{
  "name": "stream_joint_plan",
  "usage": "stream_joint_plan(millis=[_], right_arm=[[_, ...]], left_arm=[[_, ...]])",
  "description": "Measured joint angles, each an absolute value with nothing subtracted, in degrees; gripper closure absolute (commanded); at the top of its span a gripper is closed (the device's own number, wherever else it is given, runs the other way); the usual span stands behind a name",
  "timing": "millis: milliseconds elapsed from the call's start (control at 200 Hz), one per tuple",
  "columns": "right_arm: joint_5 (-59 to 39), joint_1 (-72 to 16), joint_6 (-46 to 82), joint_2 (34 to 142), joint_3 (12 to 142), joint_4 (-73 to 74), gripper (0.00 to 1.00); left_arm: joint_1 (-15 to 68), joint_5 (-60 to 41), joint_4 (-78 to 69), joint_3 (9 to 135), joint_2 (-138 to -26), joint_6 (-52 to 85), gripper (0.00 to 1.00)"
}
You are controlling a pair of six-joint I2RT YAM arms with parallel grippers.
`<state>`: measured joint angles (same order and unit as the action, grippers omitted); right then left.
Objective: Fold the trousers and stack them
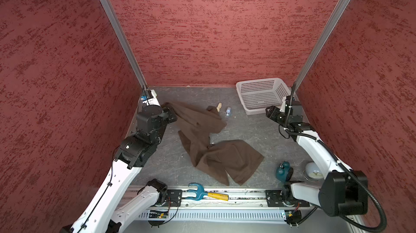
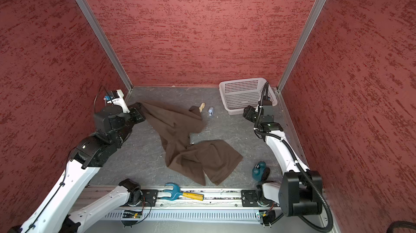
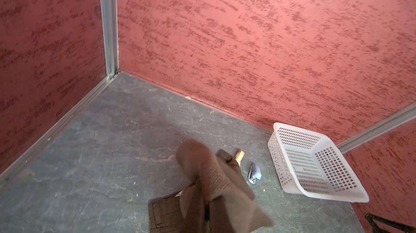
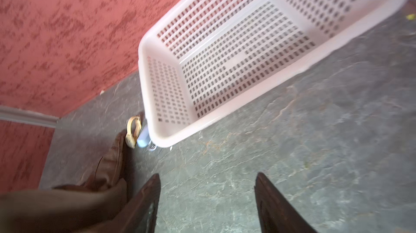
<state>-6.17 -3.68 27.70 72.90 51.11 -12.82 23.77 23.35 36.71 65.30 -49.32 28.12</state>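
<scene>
My left gripper is clenched on one end of the dark olive-brown trousers, at the far left of the grey table, close to the side wall. From that grip the cloth runs away from the gripper toward the middle of the table, then on toward the near edge. It lies crumpled and unfolded, with one broad part spread flat. In the left wrist view the pinched cloth bunches up right in front of the gripper and hides its fingers. My right gripper is released, its jaws standing wide apart with nothing between them and only bare table showing through the gap. It is well apart from the trousers, on the far right of the table. A white perforated basket sits just ahead of this gripper. A small pale-blue stapler and a small tan object lie off to the gripper's left, between the basket and the nearest tip of the trousers.
</scene>
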Motion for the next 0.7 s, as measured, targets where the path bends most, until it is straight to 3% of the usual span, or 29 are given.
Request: stream_joint_plan(millis=[381,626,651,696], right_arm=[[-5.7,-7.0,27.4,75.8,53.2,-12.1,0.34],[-0.5,-7.0,25.6,71.4,52.6,-13.1,0.31],[0.1,-7.0,25.4,71.1,52.6,-13.2,0.31],[1.2,-7.0,25.0,70.5,52.6,-13.2,0.3]], left_arm=[[23.6,11.0,33.4,68.2,-61.6,32.9,1.0],[35.9,4.2,30.2,79.3,-75.2,31.9,1.0],[37.3,3.2,30.1,80.8,-76.9,31.4,0.93],[39.5,1.1,30.0,83.5,-80.1,30.7,0.7]])
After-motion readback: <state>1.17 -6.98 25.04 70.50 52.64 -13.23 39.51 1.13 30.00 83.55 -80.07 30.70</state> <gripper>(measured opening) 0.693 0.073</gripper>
